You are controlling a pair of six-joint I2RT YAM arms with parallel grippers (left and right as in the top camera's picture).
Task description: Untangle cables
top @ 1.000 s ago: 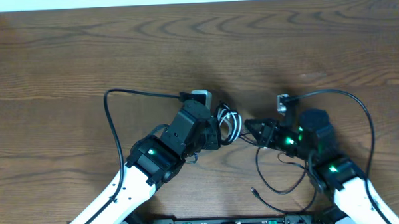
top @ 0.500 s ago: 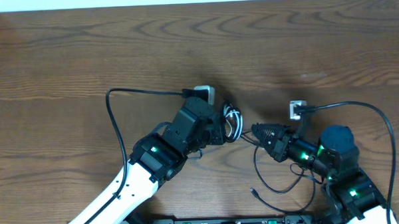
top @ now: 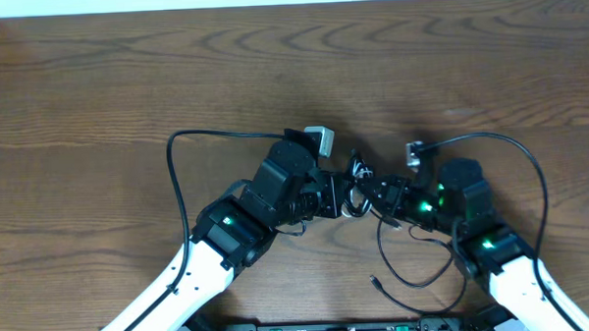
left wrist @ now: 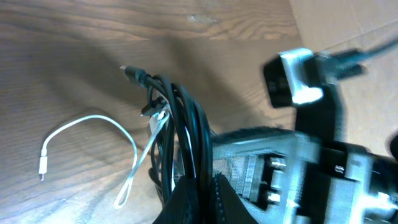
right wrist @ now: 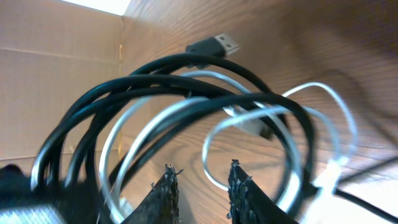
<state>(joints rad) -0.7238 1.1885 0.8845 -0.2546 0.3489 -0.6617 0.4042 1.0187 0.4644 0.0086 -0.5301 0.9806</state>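
Observation:
The cables (top: 355, 186) are a bunch of black and white loops between my two grippers at mid table. My left gripper (top: 337, 196) is shut on the black cables; in the left wrist view its jaws (left wrist: 200, 194) pinch several black strands (left wrist: 186, 124). The white cable (left wrist: 99, 127) hangs out to the left in a loop, next to a black plug (left wrist: 132, 73). My right gripper (top: 376, 193) touches the bunch from the right. In the right wrist view its fingers (right wrist: 200, 190) are open, with black loops (right wrist: 155, 81), the white cable (right wrist: 311, 124) and a USB plug (right wrist: 219, 45) just ahead of them.
A loose black cable loop (top: 408, 265) with a small plug end (top: 375, 281) lies on the table below the right gripper. Thick black arm wires (top: 535, 172) arc over the left arm (top: 176, 160) and the right arm. The wooden table (top: 125, 83) ends at a pale wall at the back.
My right gripper has moved left, back up to the bunch. My left gripper has shifted right and turned with the black cables in it, bringing the bunch toward the right gripper.

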